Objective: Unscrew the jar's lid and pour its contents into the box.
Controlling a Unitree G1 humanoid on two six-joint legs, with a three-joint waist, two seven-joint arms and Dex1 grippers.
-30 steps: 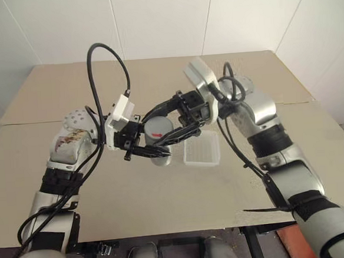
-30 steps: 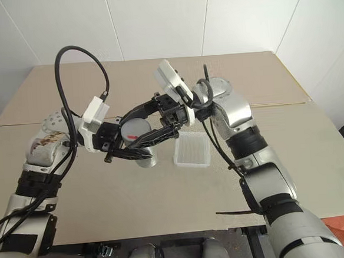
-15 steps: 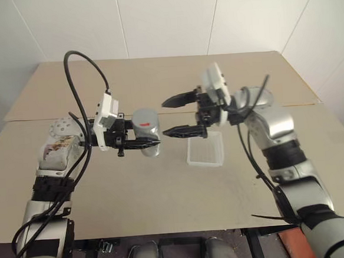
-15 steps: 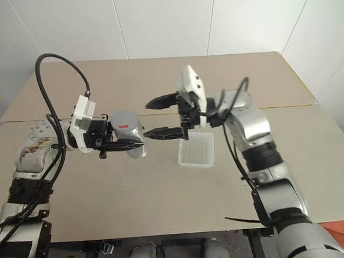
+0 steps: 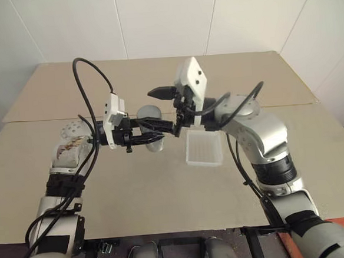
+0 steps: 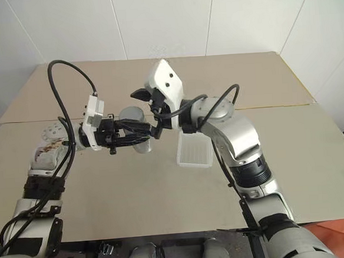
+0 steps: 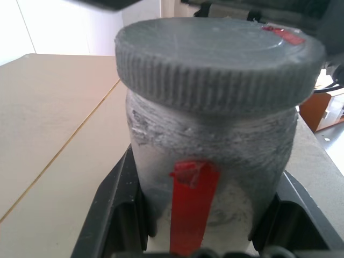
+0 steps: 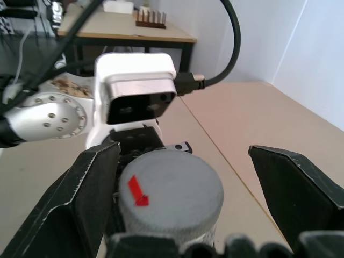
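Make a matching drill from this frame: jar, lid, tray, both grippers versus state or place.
Things:
1. silvery-grey cylindrical jar
2. round pale grey ribbed screw lid
3. shallow translucent white plastic tray
4. left gripper
5. right gripper

States:
A. open, fingers either side of the lid
B. on the table, beside the jar
C. screwed on the jar
D. shut on the jar
E. held above the table

Pairs: 1-E, 2-C, 3-B, 4-D, 5-A

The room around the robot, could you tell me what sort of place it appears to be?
Probably a lab or test room: a plain beige cardboard-covered table against bare white panelled walls, and another dark-legged wooden desk bearing equipment behind.
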